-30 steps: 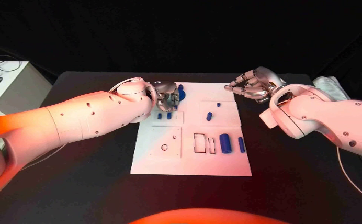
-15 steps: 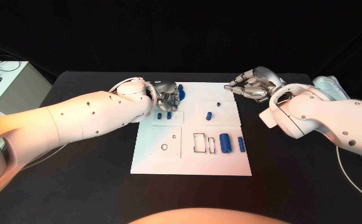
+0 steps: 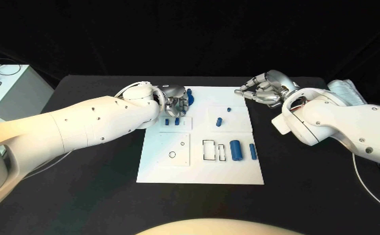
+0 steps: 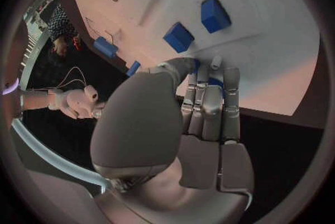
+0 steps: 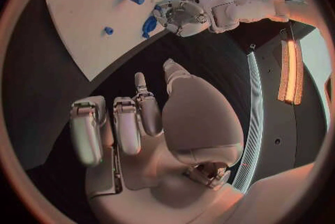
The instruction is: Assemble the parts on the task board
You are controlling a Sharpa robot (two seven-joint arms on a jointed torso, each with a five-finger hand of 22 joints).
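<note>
The white task board (image 3: pixel 202 166) lies mid-table. My left hand (image 3: pixel 175 102) is at its far left corner, fingers curled round a blue part (image 3: pixel 188 98); the left wrist view shows blue (image 4: pixel 209 82) between the closed fingers (image 4: pixel 209 101). Two small blue blocks (image 4: pixel 178 37) (image 4: pixel 215 14) stand on the board just on the near side of that hand. More blue parts lie on the board: two pegs (image 3: pixel 167 121) (image 3: pixel 177 120), a piece (image 3: pixel 219 121), a thick cylinder (image 3: pixel 236 148) and a thinner one (image 3: pixel 253 151). My right hand (image 3: pixel 265 91) hovers off the far right corner, fingers (image 5: pixel 129 123) curled, nothing in them.
A pale box (image 3: pixel 16 89) stands at the table's left edge and a white bundle (image 3: pixel 348 89) at the far right. Rectangular recesses (image 3: pixel 209 149) and small rings (image 3: pixel 173 154) mark the board's near half. Bare black table surrounds the board.
</note>
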